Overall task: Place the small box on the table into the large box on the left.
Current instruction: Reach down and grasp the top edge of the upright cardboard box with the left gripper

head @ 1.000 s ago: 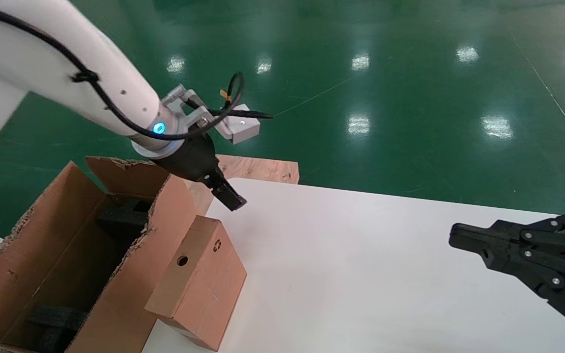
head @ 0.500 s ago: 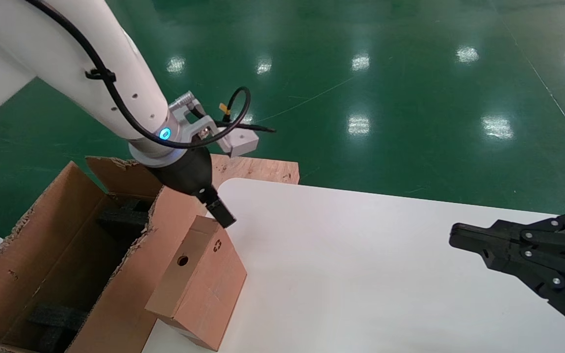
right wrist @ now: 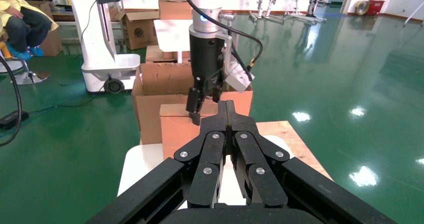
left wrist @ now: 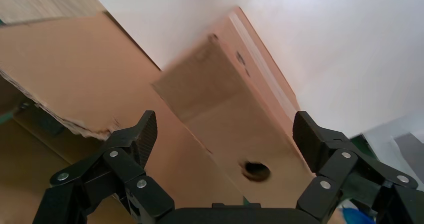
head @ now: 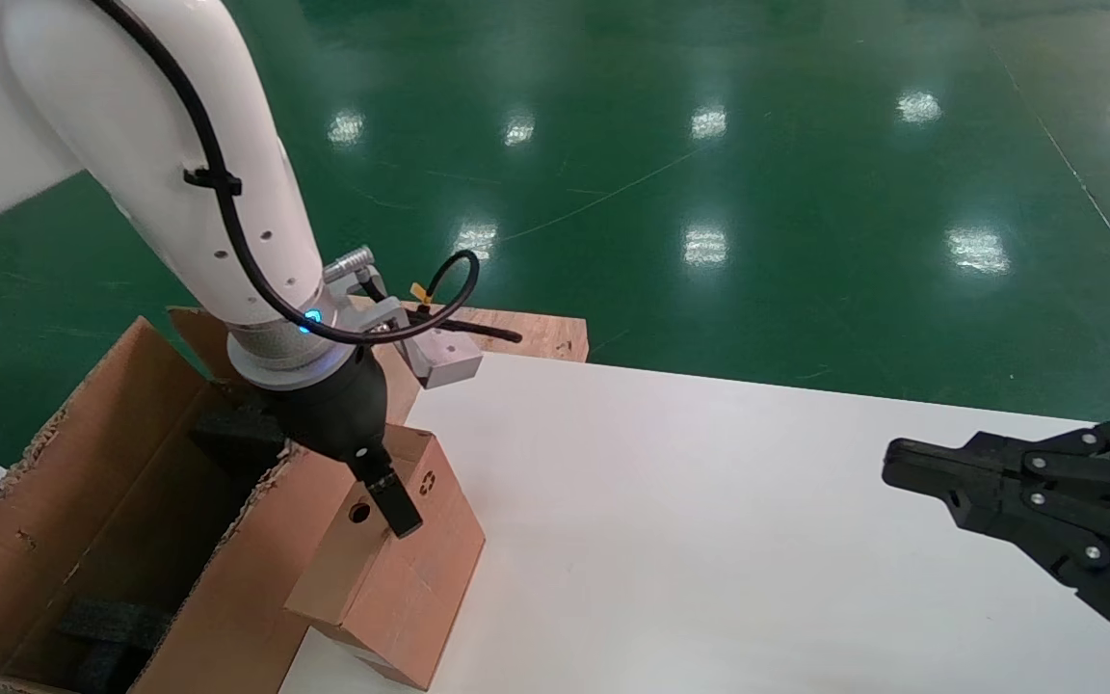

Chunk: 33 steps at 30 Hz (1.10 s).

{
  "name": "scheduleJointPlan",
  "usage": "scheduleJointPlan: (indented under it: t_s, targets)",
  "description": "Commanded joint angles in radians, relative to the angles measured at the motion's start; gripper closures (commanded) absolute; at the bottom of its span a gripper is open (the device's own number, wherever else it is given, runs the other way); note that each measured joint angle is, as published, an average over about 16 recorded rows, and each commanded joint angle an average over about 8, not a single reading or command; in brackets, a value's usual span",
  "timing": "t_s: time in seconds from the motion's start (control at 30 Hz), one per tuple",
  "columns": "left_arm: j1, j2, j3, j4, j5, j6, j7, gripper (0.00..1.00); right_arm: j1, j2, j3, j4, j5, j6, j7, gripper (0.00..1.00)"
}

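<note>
The small box (head: 406,578), brown with a round hole and a recycling mark, stands on the white table (head: 709,540) at its left edge, leaning against the large box (head: 83,501). The large box has torn flap edges and black foam inside. My left gripper (head: 386,501) is open and hangs low over the small box's top by the hole. In the left wrist view the left gripper (left wrist: 226,129) straddles the small box (left wrist: 235,109) with gaps on both sides. My right gripper (head: 892,463) is shut and empty over the table's right side.
A bare plywood board (head: 507,333) sticks out behind the table's far left corner. Shiny green floor (head: 757,145) lies around. In the right wrist view more cartons (right wrist: 140,29) and a white robot base (right wrist: 107,69) stand beyond the large box.
My left gripper has come down and toward me, from beyond the small box's far end to just over its top by the hole. The right arm has not moved.
</note>
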Motion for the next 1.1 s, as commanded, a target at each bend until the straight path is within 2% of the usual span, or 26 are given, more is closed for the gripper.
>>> scheduleJointPlan:
  t_s: [0.03,0.3,0.67,0.7,0.73,0.9,0.97,1.0,1.1]
  targets:
    - [-0.014,0.000,0.030,0.000,-0.033,-0.001,0.003,0.00,0.000,0.000,0.000,0.000,0.000,0.000,0.000,1.00]
    - [-0.016,0.014,0.085,0.027,-0.087,-0.023,0.005,0.00,0.000,0.000,-0.001,0.000,0.000,0.000,0.000,1.00]
    - [-0.021,0.021,0.088,0.050,-0.105,-0.045,0.003,0.01,0.000,0.000,-0.001,0.000,0.001,0.001,-0.001,1.00]
    - [-0.021,0.021,0.087,0.049,-0.104,-0.044,0.003,0.05,0.000,0.000,-0.001,0.000,0.001,0.001,-0.001,1.00]
    - [-0.020,0.021,0.087,0.048,-0.103,-0.043,0.003,0.14,0.000,0.000,-0.001,0.000,0.001,0.001,0.000,1.00]
    - [-0.018,0.020,0.086,0.045,-0.100,-0.039,0.004,0.77,0.000,0.000,-0.001,0.000,0.001,0.001,0.000,1.00]
    - [-0.018,0.020,0.085,0.044,-0.099,-0.038,0.004,0.96,0.000,0.000,-0.001,0.000,0.001,0.001,0.000,1.00]
    - [-0.018,0.020,0.085,0.044,-0.099,-0.038,0.004,1.00,0.000,0.000,-0.001,0.000,0.001,0.001,0.000,1.00]
    - [-0.017,0.019,0.085,0.042,-0.098,-0.037,0.004,1.00,0.000,0.000,-0.001,0.000,0.001,0.001,0.000,1.00]
